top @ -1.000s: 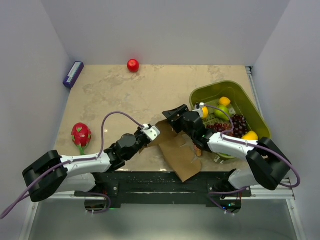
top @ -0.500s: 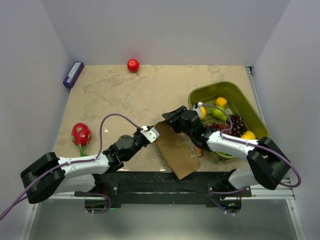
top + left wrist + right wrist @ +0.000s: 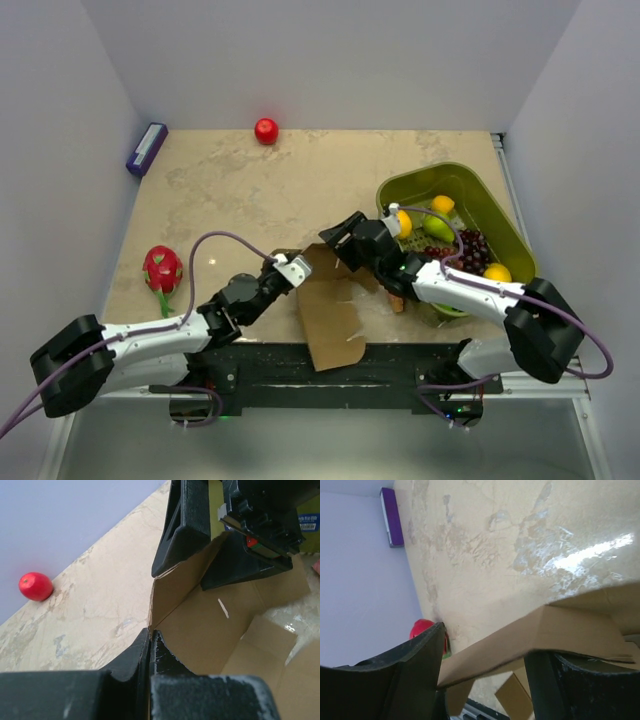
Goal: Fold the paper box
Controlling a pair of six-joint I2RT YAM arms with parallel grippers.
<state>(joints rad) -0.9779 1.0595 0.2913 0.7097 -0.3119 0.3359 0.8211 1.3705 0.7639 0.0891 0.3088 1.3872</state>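
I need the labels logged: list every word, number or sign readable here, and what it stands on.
No text here can be read.
Blue-and-white sticker, at the right edge of the left wrist view: print too small and blurred to read.
Purple box: no lettering legible.
Paper box: plain brown, no print visible.

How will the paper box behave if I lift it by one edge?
Probably light and floppy: the paper box is thin flat cardboard. It likely hinges at its creases, as a flap stands up where the left gripper pinches it.
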